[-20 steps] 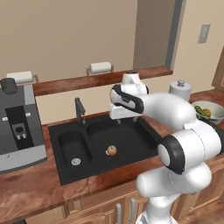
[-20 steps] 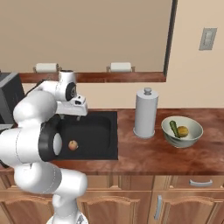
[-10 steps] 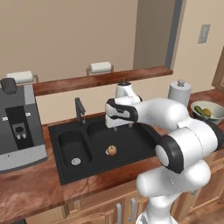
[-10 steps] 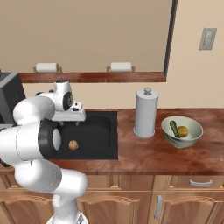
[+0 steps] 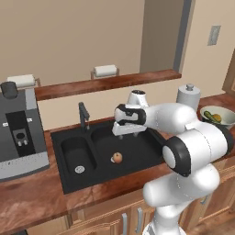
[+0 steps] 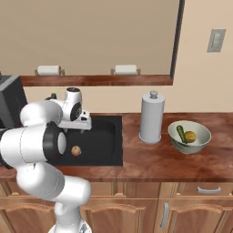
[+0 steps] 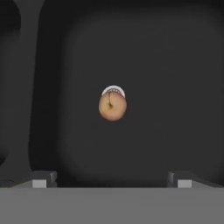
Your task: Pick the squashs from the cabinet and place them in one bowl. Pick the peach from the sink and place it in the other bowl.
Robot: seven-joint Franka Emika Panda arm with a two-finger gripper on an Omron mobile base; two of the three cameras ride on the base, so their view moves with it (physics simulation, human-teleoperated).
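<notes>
Peach sits on the floor of the larger basin of the black sink, right on top of the drain ring, stem end up; nothing touching it. In the left base view the peach is near the basin's left wall, with the smaller basin and its own drain further left, faucet at the far edge between the two. Gripper hangs above the larger basin pointing straight down at the fruit, fingers spread wide with the tips at either side of the hand view's bottom edge, holding nothing, well clear of the peach. Pale greenish-cream bowl on the counter at far right already has both squash in it: dark green elongated one on the left, rounded yellow one just beside it, touching or nearly so (can't resolve the gap). Paper towel roll stands upright between sink and bowl. Grey appliance on the counter left of the sink. Two small white rolls on the wooden ledge behind. No readable labels or text on anything.
</notes>
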